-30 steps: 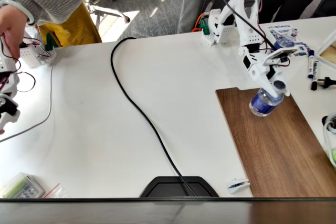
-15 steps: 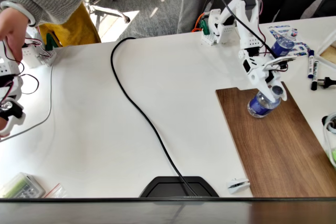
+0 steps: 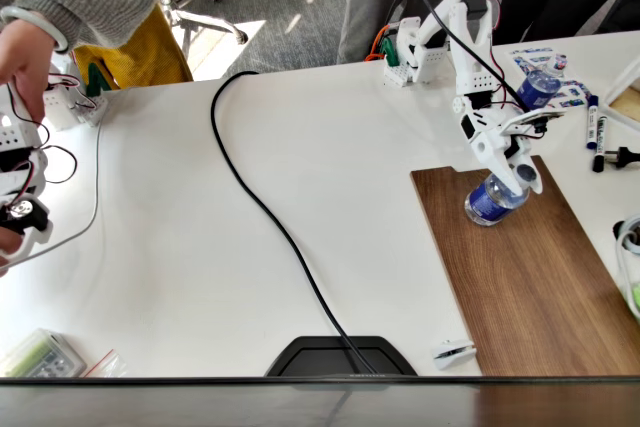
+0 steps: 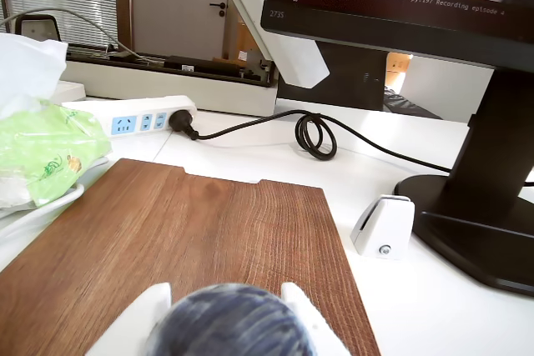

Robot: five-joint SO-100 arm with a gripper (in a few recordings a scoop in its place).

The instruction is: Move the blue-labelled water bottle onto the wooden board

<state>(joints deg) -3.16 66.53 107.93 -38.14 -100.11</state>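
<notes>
In the fixed view, reading left to right, the bare white table (image 3: 300, 147) with its loose black cable (image 3: 270, 217) gives way to the wooden board (image 3: 530, 287) on the right. The blue-labelled water bottle (image 3: 492, 199) tilts over the board's far-left corner, probably carried by its top so its base can be lowered flat. The gripper (image 3: 519, 175) has its fingers narrowed onto the bottle; the wrist view shows one pale finger (image 4: 133, 331) pressed against each side.

White jointed plastic arm (image 3: 468, 37), black cable (looped above), white gripper (image 3: 518, 175)
</notes>
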